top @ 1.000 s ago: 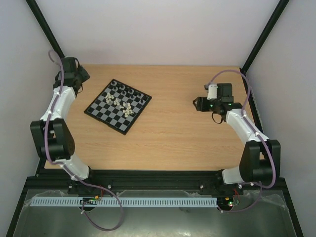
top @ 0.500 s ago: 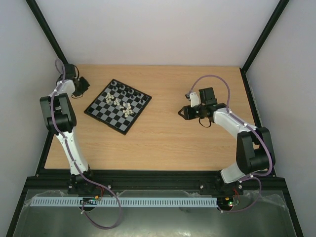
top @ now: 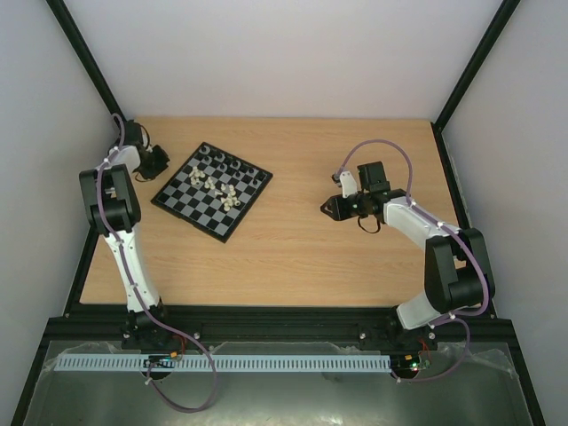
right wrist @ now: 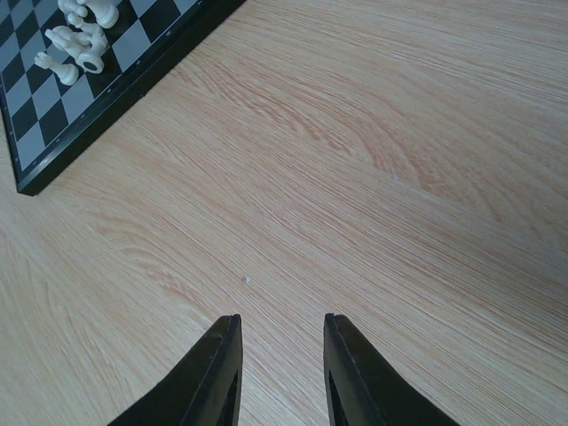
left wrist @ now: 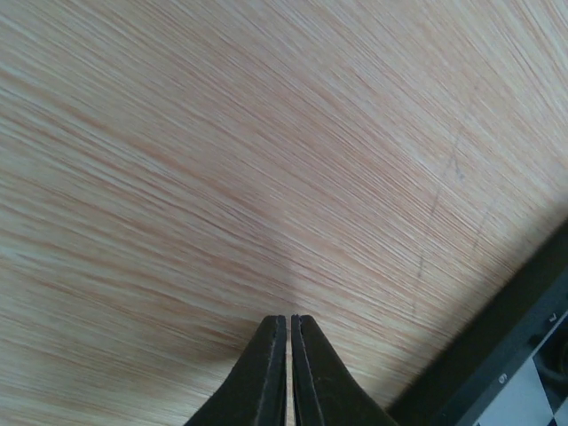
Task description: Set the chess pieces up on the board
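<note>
The board [top: 211,190] is lying skewed on the wooden table [top: 293,257], one corner pointing toward the arms' bases. The chess pieces [top: 220,185] are all sitting on it. The cream-white pieces [right wrist: 84,40] are crowding together near its middle, and in the right wrist view several of them are lying on their sides. The black pieces [top: 232,163] are standing along its far edges.

The left gripper [top: 158,160] is hanging just beside the board's left corner. Its jaws are pressing flat together with nothing between them. In its own view the board's black rim [left wrist: 497,355] is showing just right of the tips [left wrist: 289,355].

The right gripper [top: 328,209] is hovering over bare wood, well apart from the board. The board is lying ahead and to the left of its jaws. Those jaws are standing partly open and gripping nothing, with only table grain showing in the gap [right wrist: 282,324].
</note>
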You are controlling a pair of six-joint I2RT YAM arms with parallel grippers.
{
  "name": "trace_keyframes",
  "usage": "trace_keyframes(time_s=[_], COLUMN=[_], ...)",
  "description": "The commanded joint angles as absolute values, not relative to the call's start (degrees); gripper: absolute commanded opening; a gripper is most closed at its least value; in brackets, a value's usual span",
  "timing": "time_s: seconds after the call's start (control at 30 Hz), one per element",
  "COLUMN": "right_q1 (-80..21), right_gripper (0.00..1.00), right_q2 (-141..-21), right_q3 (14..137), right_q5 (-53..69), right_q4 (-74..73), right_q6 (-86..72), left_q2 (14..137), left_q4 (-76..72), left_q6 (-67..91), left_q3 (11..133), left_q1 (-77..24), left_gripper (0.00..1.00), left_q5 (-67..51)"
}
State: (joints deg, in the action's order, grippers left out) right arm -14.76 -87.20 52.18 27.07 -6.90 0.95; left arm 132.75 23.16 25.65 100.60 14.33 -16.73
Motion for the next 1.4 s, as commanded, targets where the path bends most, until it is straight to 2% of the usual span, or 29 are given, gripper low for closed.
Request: trace_keyframes(time_s=[0.0,0.17,0.5,1.37], right_q1=[-15.08,-15.04,-15.01,-12.59], right_gripper=[0.28,0.28,0.28,0.26], right_q2=[-87.83,-89.16,-89.91,-98.96], right_q3=[51.94,52.19,52.34,56.34], right_q5=[29.6,30.19,29.78,18.87], right_q4=[-6.76,-6.98,-7.02,-11.91], right_q6=[1.45,1.18,0.76,-1.26], left_q2=[134.61,132.73,124.3,113.99], left_q4=[26.91,29.13,29.0,29.28], left_q6=[23.81,22.54,21.34,18.59], left_q3=[101.28,99.52,88.3,72.09], left_q1=[12.89,10.6,7.65,-7.94], left_gripper=[0.02,0.02,0.02,0.02], left_q5=[-20.61,-21.42,-22.48,-23.1])
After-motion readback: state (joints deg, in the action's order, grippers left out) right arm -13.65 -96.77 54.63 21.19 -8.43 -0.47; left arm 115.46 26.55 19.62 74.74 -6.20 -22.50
